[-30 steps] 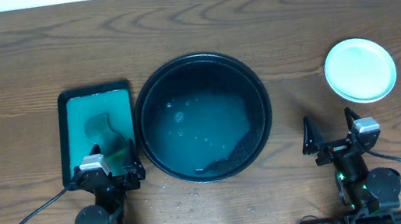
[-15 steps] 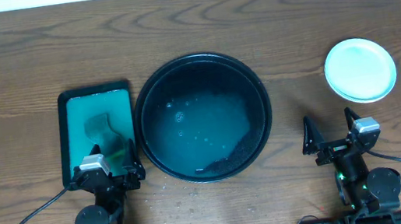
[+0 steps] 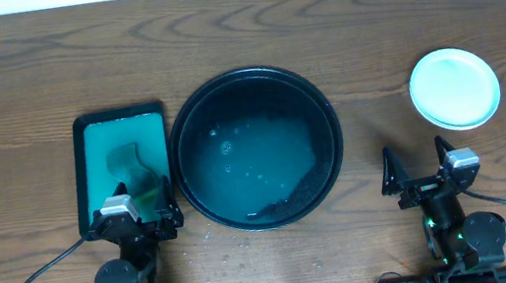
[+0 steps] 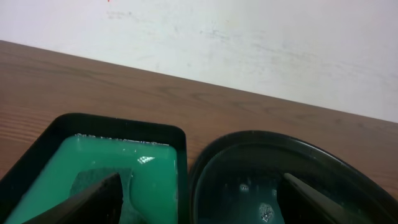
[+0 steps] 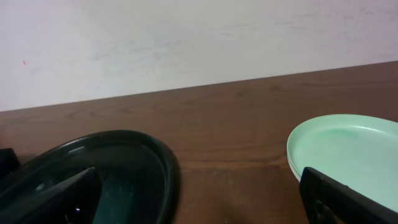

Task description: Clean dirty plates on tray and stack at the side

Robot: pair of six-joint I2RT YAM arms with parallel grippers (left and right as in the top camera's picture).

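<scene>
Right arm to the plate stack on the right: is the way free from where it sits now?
Probably yes. The right claw sits open just short of the plates, with only bare table between them. The tray lies off to its left, out of that path.

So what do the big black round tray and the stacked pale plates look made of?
Large round black tray: likely plastic, possibly coated metal; glossy, its rim catching light streaks. Stack of pale mint-green round plates: probably plastic or melamine; smooth, soft sheen, thin layered rims. Neither is certain from looks.
</scene>
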